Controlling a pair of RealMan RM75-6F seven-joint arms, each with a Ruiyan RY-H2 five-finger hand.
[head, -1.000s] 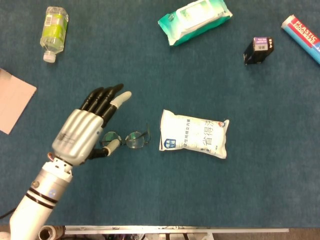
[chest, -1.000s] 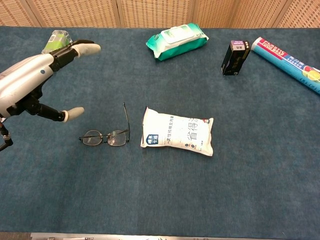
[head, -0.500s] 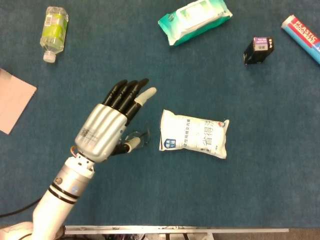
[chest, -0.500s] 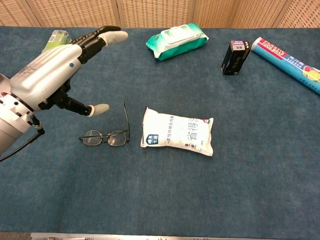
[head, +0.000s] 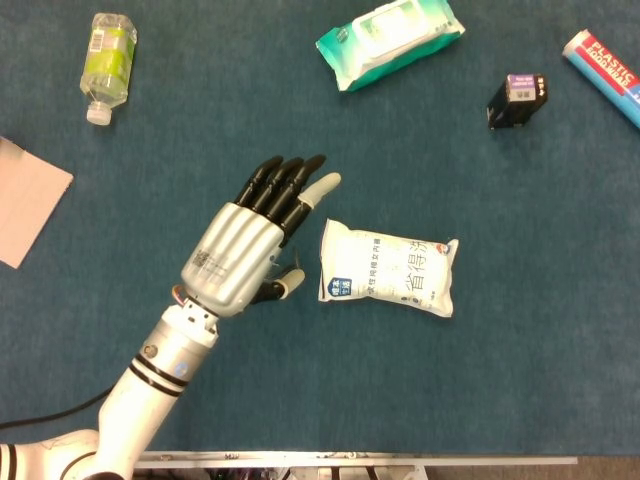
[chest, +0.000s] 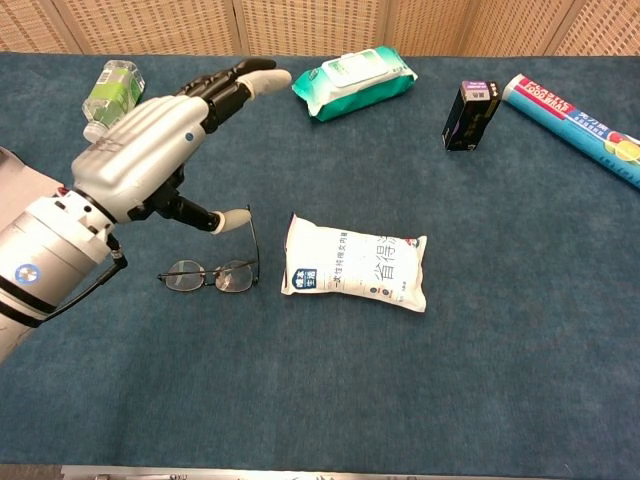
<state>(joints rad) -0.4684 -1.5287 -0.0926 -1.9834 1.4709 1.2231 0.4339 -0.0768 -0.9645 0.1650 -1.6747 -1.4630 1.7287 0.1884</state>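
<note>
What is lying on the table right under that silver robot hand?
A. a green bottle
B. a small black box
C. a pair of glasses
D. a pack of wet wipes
C: in the chest view the left hand hangs open above the glasses, which lie flat on the blue table beside the white pouch.

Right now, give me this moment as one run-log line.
left hand: open, above glasses, no contact | right hand: not in view | white pouch: flat beside glasses | table
</note>
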